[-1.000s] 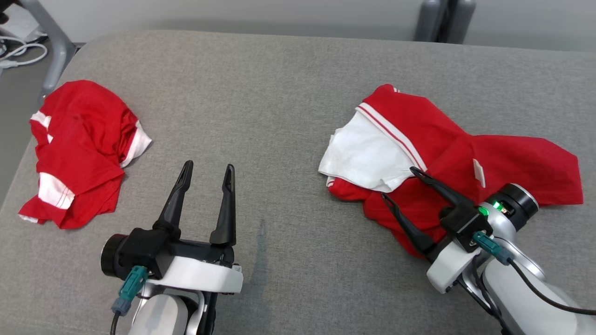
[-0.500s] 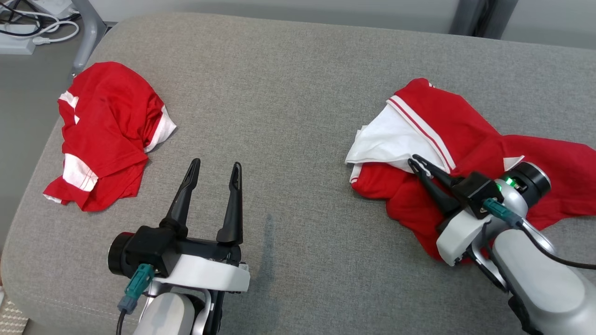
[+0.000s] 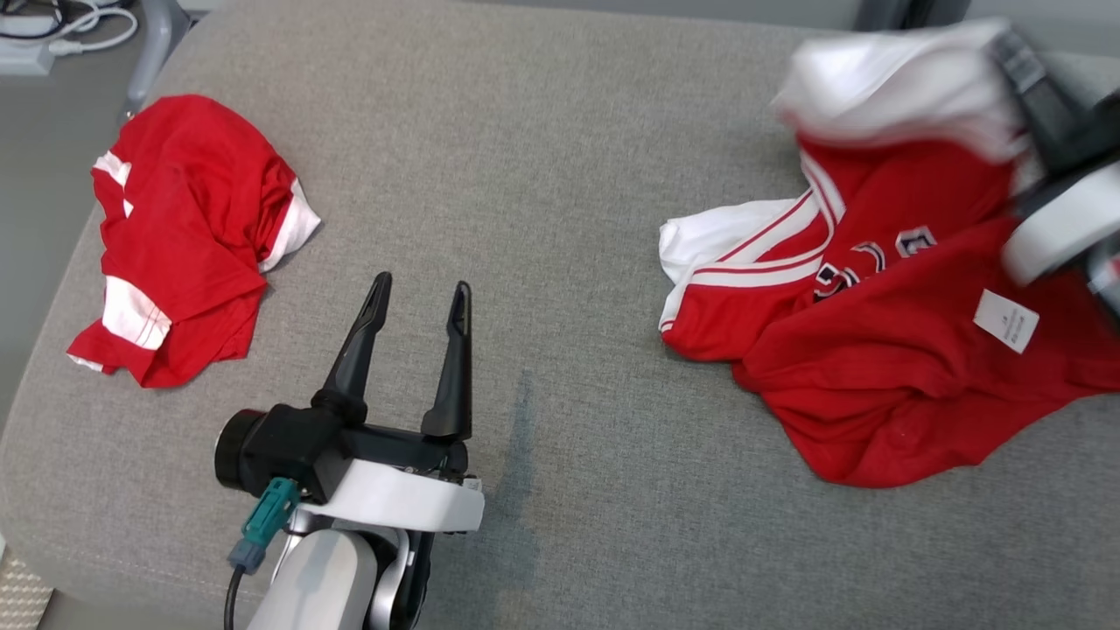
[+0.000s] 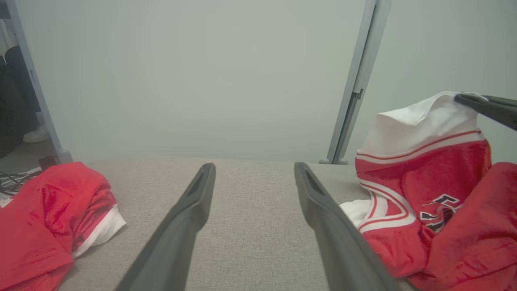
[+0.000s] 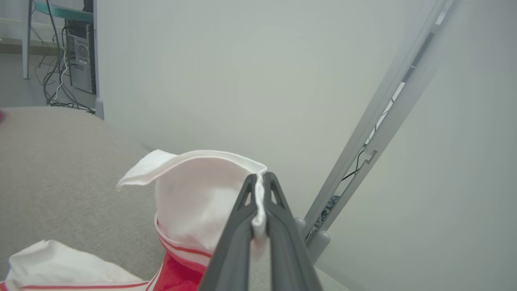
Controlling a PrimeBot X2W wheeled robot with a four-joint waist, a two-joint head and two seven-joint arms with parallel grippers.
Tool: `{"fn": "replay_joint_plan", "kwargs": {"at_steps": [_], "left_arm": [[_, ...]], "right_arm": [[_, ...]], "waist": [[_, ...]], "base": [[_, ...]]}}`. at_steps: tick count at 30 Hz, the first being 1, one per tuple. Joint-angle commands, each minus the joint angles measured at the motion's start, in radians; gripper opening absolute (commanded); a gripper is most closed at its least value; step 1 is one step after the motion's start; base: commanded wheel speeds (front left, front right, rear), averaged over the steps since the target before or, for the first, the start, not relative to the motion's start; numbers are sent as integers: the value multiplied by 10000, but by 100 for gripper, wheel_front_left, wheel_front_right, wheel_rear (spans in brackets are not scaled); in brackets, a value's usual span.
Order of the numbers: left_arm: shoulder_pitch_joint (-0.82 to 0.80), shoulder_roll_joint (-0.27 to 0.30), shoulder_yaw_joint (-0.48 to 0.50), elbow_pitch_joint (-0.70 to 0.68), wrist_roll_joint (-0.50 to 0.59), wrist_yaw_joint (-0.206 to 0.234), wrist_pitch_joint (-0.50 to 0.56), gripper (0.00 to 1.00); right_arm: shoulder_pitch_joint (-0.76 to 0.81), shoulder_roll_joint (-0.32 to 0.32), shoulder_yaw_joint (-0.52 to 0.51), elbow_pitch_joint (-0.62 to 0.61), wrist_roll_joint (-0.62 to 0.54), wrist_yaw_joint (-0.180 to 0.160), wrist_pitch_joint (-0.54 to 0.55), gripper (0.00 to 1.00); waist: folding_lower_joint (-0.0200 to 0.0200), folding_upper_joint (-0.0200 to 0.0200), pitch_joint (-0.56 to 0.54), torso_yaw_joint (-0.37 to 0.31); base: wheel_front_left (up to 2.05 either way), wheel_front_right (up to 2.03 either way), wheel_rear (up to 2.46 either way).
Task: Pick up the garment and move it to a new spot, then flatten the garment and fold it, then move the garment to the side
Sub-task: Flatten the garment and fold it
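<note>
**One sleeve (image 5: 194, 194) up in the right end effector (image 5: 260, 178), left end effector (image 3: 420, 293) spread and empty**

Right wrist view gives the grip itself. Both dark fingers are pressed together on the sleeve's white edge, with cloth sandwiched between the tips. The sleeve bulges out to the left of them, and red-and-white striped trim sits below. A grey metal post (image 5: 375, 133) slants up just beyond the tips.

In the head view that end effector is blurred at the upper right, so closure can't be read there. This view does show the rest of the red jersey (image 3: 875, 367). It lies crumpled on the grey fabric surface (image 3: 560, 175) under the held-up sleeve. Black-and-white lettering (image 3: 914, 241) and a small white tag (image 3: 1006, 321) face up.

Left wrist view has it side-on. The sleeve hangs from the right end effector's fingertip, clear of the surface, and the jersey body drapes down to the surface to the right of the left fingers.

Left end effector: fingers wide apart, nothing between them, bare surface ahead. The jersey is well off to its right. A second red garment (image 3: 184, 236) with a white edge lies bunched ahead and to its left, apart from it.
</note>
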Motion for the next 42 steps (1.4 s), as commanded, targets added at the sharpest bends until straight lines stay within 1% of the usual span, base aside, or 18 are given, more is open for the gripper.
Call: {"fn": "replay_joint_plan", "kwargs": {"at_steps": [1,2,3,6,8,9,10,11,14,17,19,22,26,31,35,40,42], "left_arm": [[-198,33,-61,-29,-61,32,-31,100],[-259,34,-109,-32,-82,49,-31,100],[-259,34,-109,-32,-82,49,-31,100],[-415,31,-298,-35,-164,87,-31,100],[-506,34,-395,-47,-186,117,-31,100],[-539,34,-430,-54,-212,125,-31,100],[-575,31,-465,-53,-236,150,-31,100],[-613,31,-491,-44,-244,172,-31,100],[-661,31,-479,-1,-210,203,-31,100],[-679,28,-423,70,-93,168,-31,100],[-696,37,-354,100,-43,128,-31,100],[-660,36,-211,141,60,79,-31,100],[-501,34,43,214,257,-31,-31,100],[-383,34,363,274,405,-195,-31,100],[-284,37,539,372,577,-370,-31,100],[-216,33,703,499,711,-542,-30,100],[-184,33,731,630,756,-623,-30,100]], "right_arm": [[-440,-217,-287,295,302,-7,170,0],[-717,-375,-375,504,384,-7,268,0],[-717,-375,-375,504,384,-7,268,0],[-1553,-861,-538,1226,439,-7,392,0],[-2050,-1032,-722,1795,467,-7,298,0],[-2304,-1082,-884,2115,418,-7,192,14],[-2498,-1082,-997,2358,302,-7,75,86],[-2632,-986,-1083,2619,300,-7,-6,100],[-2942,-681,-1029,3026,233,-7,-298,100],[-2757,-310,-894,3193,424,-7,-461,100],[-2456,-61,-616,3152,476,-7,-500,100],[-1973,242,-260,2771,780,-7,-549,100],[-1000,570,-101,1547,1157,-7,-537,100],[552,944,-482,-291,1420,-7,-542,100],[1934,1323,-1036,-1663,977,-7,-542,100],[3641,2172,-1959,-3020,507,-7,-545,100],[4182,2524,-2227,-3349,364,-7,-543,100]], "waist": [[0,0,268,104],[0,0,366,144],[0,0,366,144],[0,0,622,271],[0,0,751,332],[0,0,812,347],[0,0,862,356],[0,0,887,359],[0,0,894,241],[0,0,783,-23],[0,0,632,-240],[0,0,344,-636],[0,0,-84,-1281],[0,0,-591,-2032],[0,0,-880,-2563],[0,0,-1085,-3118],[0,0,-1091,-3342]], "base": [[0,0,0],[0,0,0],[0,0,0],[0,0,0],[0,0,0],[0,0,0],[0,0,0],[0,0,0],[0,0,0],[0,0,0],[0,0,0],[0,0,0],[0,0,0],[0,0,0],[0,0,0],[0,0,0],[0,0,0]]}}
